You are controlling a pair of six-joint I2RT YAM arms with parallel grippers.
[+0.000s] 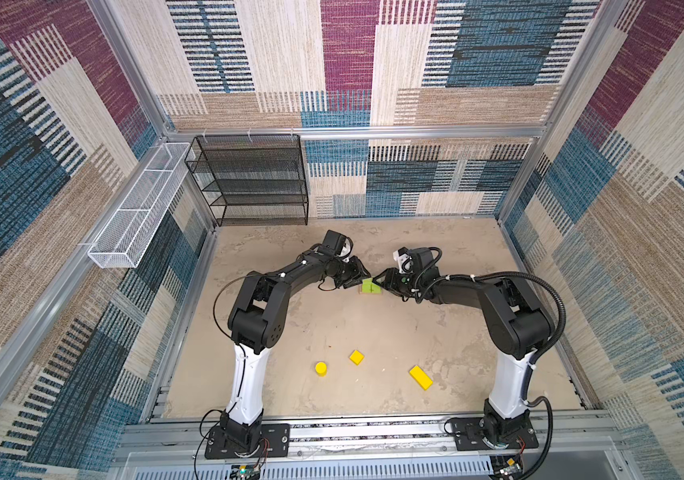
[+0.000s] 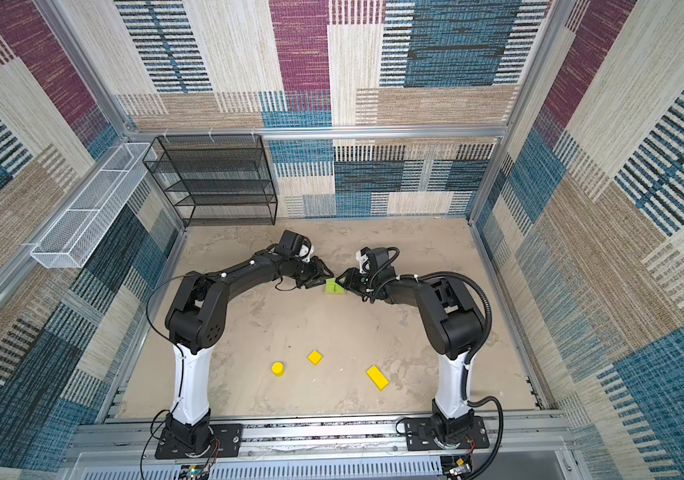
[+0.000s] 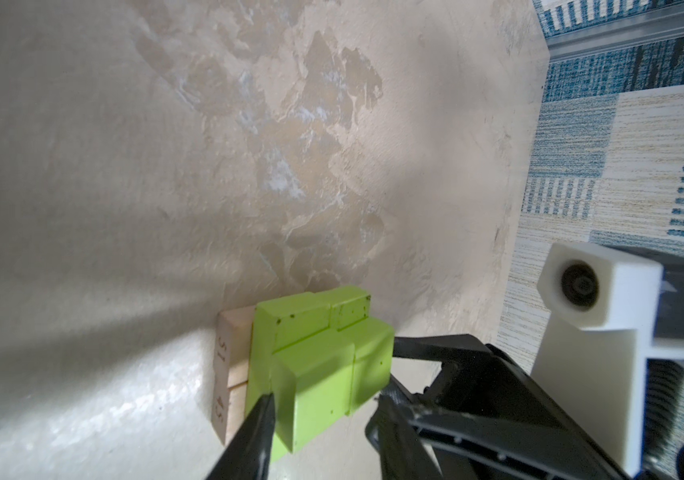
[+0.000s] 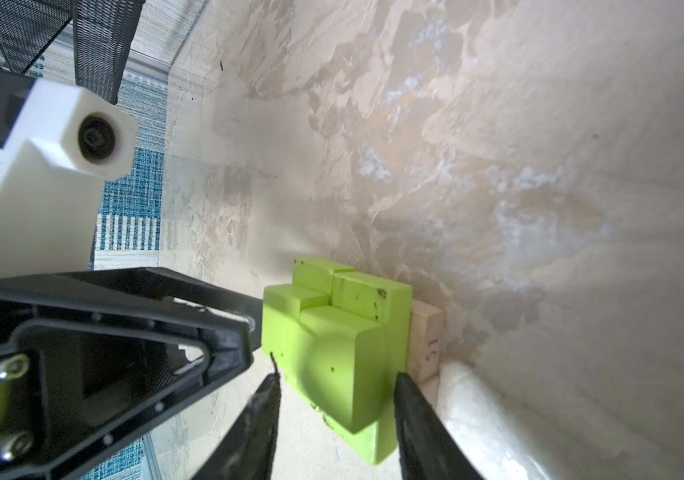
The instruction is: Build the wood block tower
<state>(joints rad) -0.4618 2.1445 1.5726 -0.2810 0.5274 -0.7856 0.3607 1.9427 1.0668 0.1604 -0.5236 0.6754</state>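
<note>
The tower (image 1: 370,287) (image 2: 334,287) stands mid-table: lime-green blocks (image 3: 315,365) (image 4: 332,353) stacked in steps on two tan planks (image 3: 230,365) (image 4: 427,332). My left gripper (image 1: 364,279) (image 3: 323,403) meets it from the left and is part open at a lime-green block on top. From the right, my right gripper (image 1: 378,282) (image 4: 336,378) is part open at the lime-green block next to it. Nearer the front lie a yellow cylinder (image 1: 320,368), a yellow cube (image 1: 356,357) and a yellow bar (image 1: 421,377), all apart from the grippers.
A black mesh shelf (image 1: 257,178) stands at the back left against the wall. A white wire basket (image 1: 136,212) hangs on the left wall. The two grippers' fingers sit very close together at the tower. Patterned walls enclose the table on three sides.
</note>
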